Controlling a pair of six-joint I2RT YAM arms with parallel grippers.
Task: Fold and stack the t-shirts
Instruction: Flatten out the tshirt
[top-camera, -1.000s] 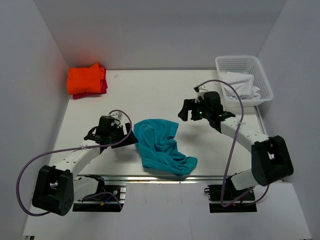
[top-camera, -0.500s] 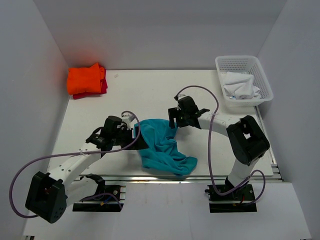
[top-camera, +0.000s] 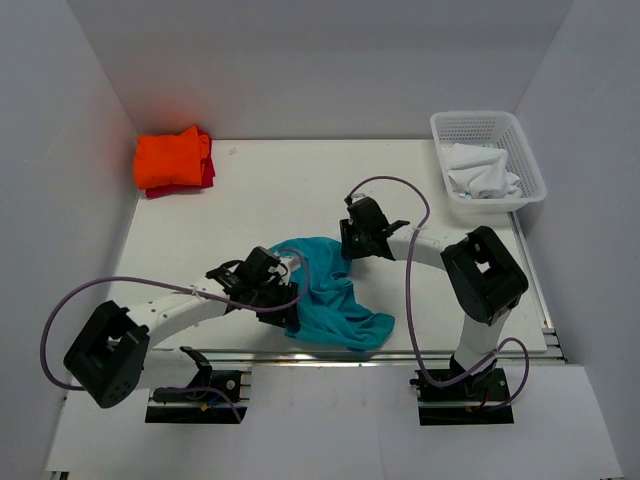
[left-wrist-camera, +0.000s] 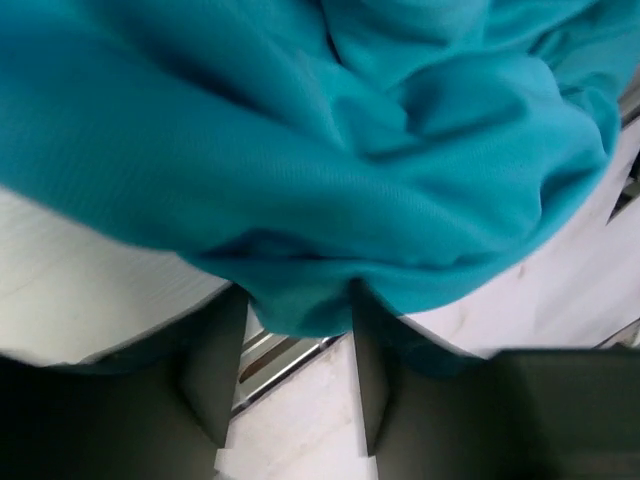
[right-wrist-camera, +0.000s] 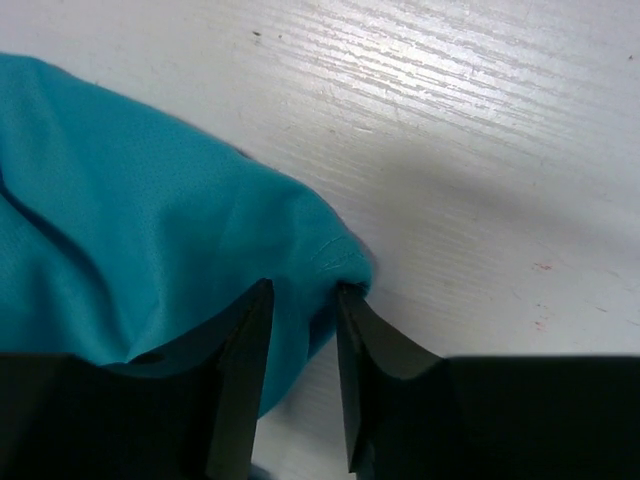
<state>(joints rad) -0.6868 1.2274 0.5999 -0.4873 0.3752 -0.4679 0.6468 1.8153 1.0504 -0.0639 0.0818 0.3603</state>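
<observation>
A crumpled teal-blue t-shirt (top-camera: 335, 300) lies at the near middle of the table (top-camera: 300, 190). My left gripper (top-camera: 287, 312) is at its near left edge. In the left wrist view, a fold of the teal t-shirt (left-wrist-camera: 330, 150) is between the closing tips of the left gripper (left-wrist-camera: 295, 300). My right gripper (top-camera: 350, 247) is at the shirt's far right corner. The right wrist view shows the right gripper (right-wrist-camera: 303, 292) closing on that corner of the teal t-shirt (right-wrist-camera: 130, 230). A folded orange t-shirt (top-camera: 172, 158) lies on a red one (top-camera: 209, 176) at the far left.
A white basket (top-camera: 490, 122) holding white cloth (top-camera: 482, 170) stands at the far right corner. White walls close in the table on the left, back and right. The metal rail (top-camera: 250, 352) of the near table edge runs just below the teal shirt.
Both arms moved in to the teal shirt, the left to its near left edge, the right to its far right corner. Both grippers went from wide open to partly open, still closing on the cloth.
</observation>
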